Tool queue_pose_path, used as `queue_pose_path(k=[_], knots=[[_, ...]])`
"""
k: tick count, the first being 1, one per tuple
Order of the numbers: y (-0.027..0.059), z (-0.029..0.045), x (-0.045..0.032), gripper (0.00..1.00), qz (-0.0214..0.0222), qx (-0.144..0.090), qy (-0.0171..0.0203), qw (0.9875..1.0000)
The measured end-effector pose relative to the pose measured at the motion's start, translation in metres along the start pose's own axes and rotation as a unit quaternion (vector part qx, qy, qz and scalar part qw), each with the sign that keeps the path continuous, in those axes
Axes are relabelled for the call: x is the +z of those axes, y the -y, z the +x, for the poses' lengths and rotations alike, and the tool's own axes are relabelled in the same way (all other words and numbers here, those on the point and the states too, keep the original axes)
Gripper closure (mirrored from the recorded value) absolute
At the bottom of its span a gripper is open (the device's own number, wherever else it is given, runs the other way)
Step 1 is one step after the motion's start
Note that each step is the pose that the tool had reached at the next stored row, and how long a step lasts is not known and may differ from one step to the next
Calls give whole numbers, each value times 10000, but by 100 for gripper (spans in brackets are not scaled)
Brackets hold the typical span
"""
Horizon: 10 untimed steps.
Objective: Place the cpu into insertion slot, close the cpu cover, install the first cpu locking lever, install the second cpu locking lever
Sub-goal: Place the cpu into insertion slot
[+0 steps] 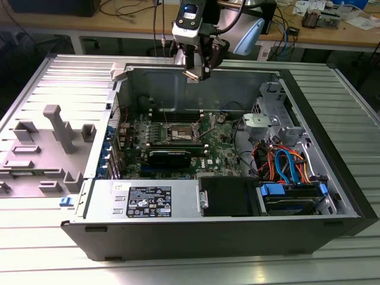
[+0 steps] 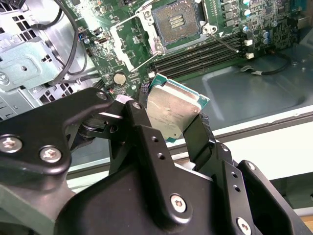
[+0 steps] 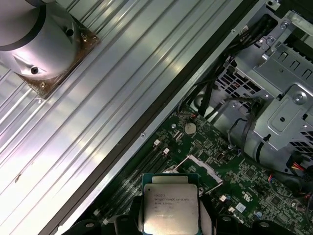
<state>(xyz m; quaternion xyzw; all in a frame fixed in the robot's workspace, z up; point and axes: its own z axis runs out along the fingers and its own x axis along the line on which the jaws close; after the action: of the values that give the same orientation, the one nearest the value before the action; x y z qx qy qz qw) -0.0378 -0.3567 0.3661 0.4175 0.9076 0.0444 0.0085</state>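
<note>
My gripper (image 1: 197, 70) hangs above the rear wall of the open computer case, shut on the cpu (image 2: 172, 113), a square chip with a dull grey top and green edge. Both wrist views show the chip pinched by its sides between the black fingers (image 2: 198, 133), and the cpu (image 3: 169, 208) is tilted. Below on the green motherboard, the insertion slot (image 2: 176, 19) lies uncovered, its dark pin field showing. The cpu cover (image 2: 117, 41) stands swung open beside it. Thin wire levers (image 2: 222, 41) stick up next to the socket. In the exterior view the insertion slot (image 1: 181, 132) is mid-board.
A power supply (image 1: 145, 199) fills the case front. On the exterior view's right are a metal drive cage (image 1: 267, 119) and coloured cables (image 1: 285, 163). A grey fixture (image 1: 53, 127) sits on the ribbed table at the exterior view's left. Memory slots (image 2: 195, 54) run beside the socket.
</note>
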Motion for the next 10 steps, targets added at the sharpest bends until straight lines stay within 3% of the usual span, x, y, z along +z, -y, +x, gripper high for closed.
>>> queue_pose_path(k=[10], knots=[[0,0,0,46,0,6,1,10000]])
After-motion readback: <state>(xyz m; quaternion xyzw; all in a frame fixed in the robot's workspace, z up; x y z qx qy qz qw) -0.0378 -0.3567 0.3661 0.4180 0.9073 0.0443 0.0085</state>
